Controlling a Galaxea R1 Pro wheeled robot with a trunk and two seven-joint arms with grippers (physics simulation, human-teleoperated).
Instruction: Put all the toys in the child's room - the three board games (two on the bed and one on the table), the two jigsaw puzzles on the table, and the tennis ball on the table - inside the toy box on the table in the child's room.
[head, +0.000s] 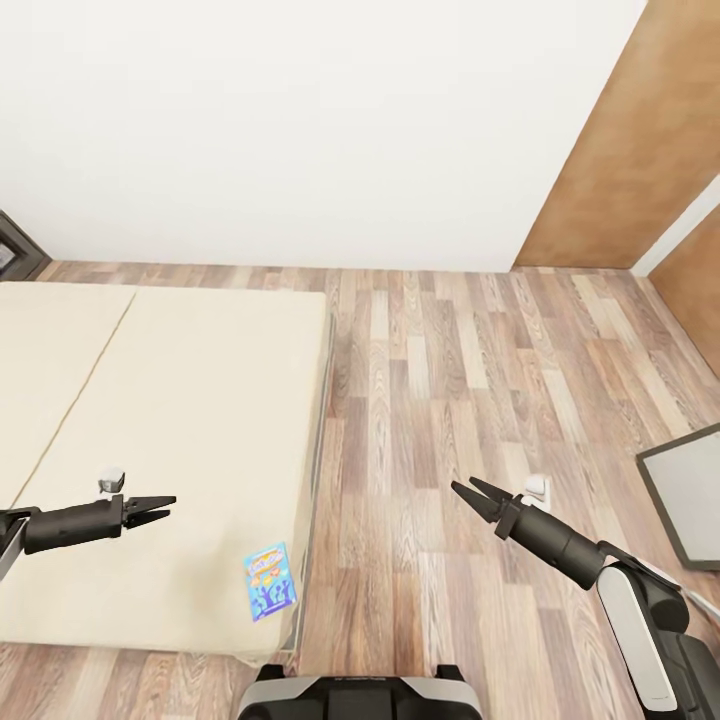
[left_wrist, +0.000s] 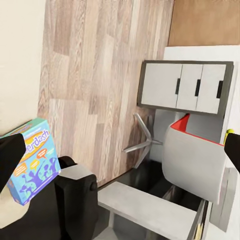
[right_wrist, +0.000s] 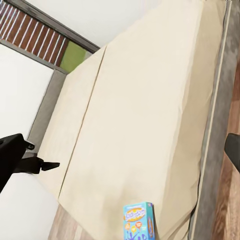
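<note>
One small blue board game (head: 270, 581) lies flat near the front right corner of the bed (head: 180, 400), a low bed with a plain beige cover. The left wrist view has that box (left_wrist: 32, 160) close by, and it appears again in the right wrist view (right_wrist: 139, 222). My left gripper (head: 166, 508) hovers open over the mattress, to the left of the box and a little beyond it. Over the plank floor to the right of the bed, my right gripper (head: 463, 486) stands open and holds nothing. The table (left_wrist: 200, 55) with its grey cabinet doors appears in the left wrist view.
A grey panel with a dark edge (head: 690, 495) juts in at the right of the head view. A grey and red chair (left_wrist: 195, 155) on a star base stands by the table. Wood-plank floor (head: 450, 380) runs between the bed and a white wall.
</note>
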